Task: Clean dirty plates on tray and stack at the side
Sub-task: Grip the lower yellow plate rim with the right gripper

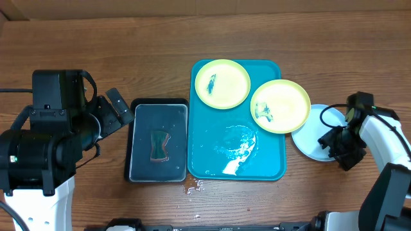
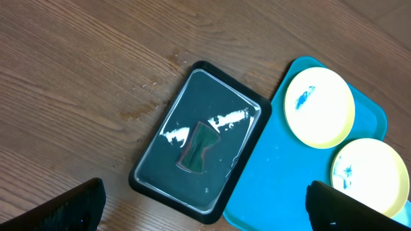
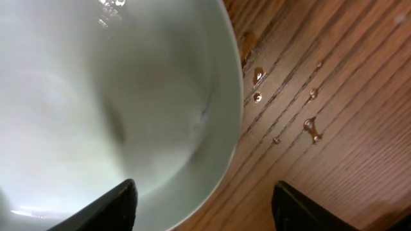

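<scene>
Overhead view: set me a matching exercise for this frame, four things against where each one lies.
Things:
1. pale blue-white plate
2. left yellow-green plate
3. right yellow-green plate
4. dark pad

Places:
A. in the black basin
B. overhanging the rim of the tray
C. on the bare table
D. wholly inside the tray

Pairs: 1-C, 2-D, 3-B, 4-A.
</scene>
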